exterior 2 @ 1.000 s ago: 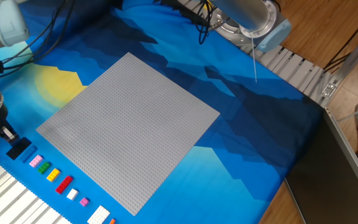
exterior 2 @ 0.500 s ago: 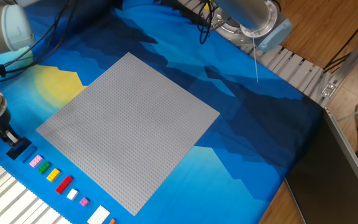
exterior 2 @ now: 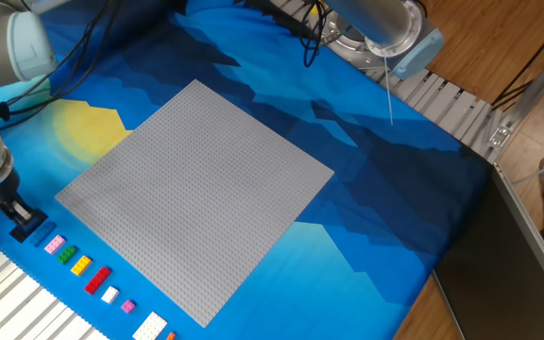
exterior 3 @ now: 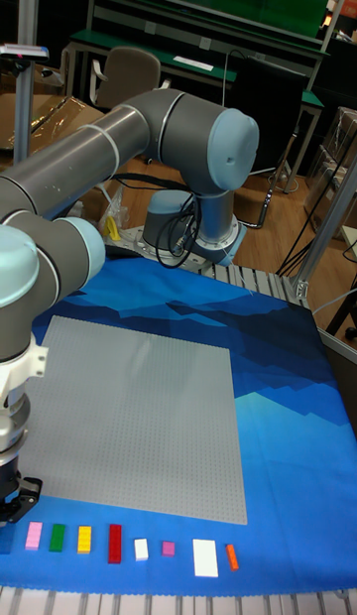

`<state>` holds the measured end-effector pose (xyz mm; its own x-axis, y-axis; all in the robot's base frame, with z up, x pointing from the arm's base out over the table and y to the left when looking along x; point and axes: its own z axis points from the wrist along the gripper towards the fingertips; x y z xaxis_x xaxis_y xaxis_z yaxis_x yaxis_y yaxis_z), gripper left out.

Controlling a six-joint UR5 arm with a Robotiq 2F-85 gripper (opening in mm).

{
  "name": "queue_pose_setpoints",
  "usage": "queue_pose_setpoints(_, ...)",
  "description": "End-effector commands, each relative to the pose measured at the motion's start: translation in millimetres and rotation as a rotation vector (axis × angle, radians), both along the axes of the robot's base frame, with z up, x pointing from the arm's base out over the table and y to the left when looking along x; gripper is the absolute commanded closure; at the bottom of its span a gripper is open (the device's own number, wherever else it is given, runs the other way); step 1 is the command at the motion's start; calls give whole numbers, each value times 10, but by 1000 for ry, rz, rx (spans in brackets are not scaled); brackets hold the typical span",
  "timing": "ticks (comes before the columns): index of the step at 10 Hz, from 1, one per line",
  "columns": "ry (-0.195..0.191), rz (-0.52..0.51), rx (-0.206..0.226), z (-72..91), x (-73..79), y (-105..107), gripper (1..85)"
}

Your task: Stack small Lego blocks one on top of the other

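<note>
The small Lego blocks lie in a row along the near edge of the blue mat: pink (exterior 2: 53, 243), green (exterior 2: 64, 253), yellow (exterior 2: 80, 264), red (exterior 2: 97, 279), a small white one (exterior 2: 110, 295) and purple (exterior 2: 127, 306). At the row's left end lies the flat black block (exterior 2: 30, 224). My gripper (exterior 2: 15, 213) is down at that block's middle, fingers slightly apart and the block resting on the mat. In the tall view the gripper (exterior 3: 17, 494) sits at the bottom left, hiding most of the black block, beside the pink block (exterior 3: 34, 536).
The large grey baseplate (exterior 2: 196, 189) fills the middle of the mat. A bigger white block (exterior 2: 149, 327) and an orange one (exterior 3: 231, 555) end the row. Ridged metal table edges border the mat. The arm's base (exterior 3: 188, 228) stands at the far side.
My gripper has come down and slightly right onto the black block's middle. The blocks have not moved.
</note>
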<state>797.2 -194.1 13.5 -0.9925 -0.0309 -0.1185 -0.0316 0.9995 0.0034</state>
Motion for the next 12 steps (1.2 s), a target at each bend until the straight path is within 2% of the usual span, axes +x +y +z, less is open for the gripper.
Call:
queue_pose_setpoints(1, -5, 23, 14, -14, -14, -21, 517)
queue_pose_setpoints(12, 3, 98, 19, -47, -21, -34, 470)
